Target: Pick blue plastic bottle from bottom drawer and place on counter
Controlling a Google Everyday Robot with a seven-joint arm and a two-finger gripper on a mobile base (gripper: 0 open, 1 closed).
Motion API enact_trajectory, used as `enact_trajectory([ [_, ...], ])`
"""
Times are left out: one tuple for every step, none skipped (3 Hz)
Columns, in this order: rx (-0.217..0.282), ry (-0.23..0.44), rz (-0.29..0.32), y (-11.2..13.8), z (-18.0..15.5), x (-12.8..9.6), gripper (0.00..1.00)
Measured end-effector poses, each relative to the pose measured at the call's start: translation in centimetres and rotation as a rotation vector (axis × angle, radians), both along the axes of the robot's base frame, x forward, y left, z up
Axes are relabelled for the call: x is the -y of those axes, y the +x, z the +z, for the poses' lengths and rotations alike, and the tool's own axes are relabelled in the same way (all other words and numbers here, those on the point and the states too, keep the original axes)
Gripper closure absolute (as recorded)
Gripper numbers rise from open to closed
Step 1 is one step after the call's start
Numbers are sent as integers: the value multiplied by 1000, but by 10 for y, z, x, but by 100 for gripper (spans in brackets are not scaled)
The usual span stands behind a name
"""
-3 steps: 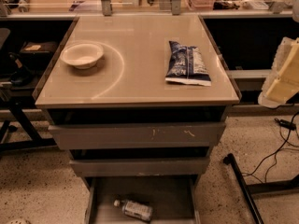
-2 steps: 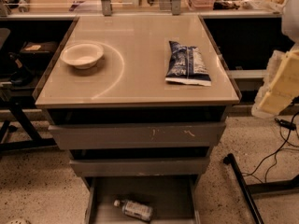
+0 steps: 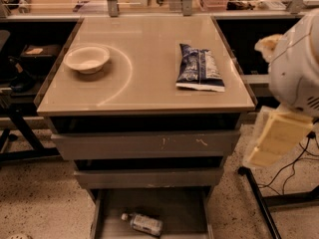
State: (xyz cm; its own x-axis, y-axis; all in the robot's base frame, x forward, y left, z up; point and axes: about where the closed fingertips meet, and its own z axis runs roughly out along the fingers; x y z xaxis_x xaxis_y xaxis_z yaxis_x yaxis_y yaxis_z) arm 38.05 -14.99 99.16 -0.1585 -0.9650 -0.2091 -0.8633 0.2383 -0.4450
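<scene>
The blue plastic bottle (image 3: 143, 223) lies on its side in the open bottom drawer (image 3: 185, 208), white cap pointing left. The counter (image 3: 149, 78) tops the grey drawer cabinet. My gripper (image 3: 273, 138) shows as a pale yellowish part hanging under the white arm housing (image 3: 298, 68) at the right edge. It is beside the cabinet higher than the counter top, well above and to the right of the bottle. It holds nothing that I can see.
A beige bowl (image 3: 86, 59) sits on the counter's left, a dark blue snack bag (image 3: 199, 73) on its right. Two wider grey drawers (image 3: 144, 144) are stacked above the bottom one. Black stand legs and cables (image 3: 279, 193) cross the floor at right.
My arm has moved further into view from the right edge, and the gripper has come lower beside the cabinet. The bottle, bowl and bag have not moved.
</scene>
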Motion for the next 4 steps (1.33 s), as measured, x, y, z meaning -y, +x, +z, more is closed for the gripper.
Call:
enact_trajectory([
  [-61, -1, -4, -12, -53, -8, 0],
  [-118, -26, -9, -26, -87, -2, 0],
  [-117, -26, -9, -26, -87, -2, 0],
  [-140, -15, -17, -28, -119, -12, 0],
])
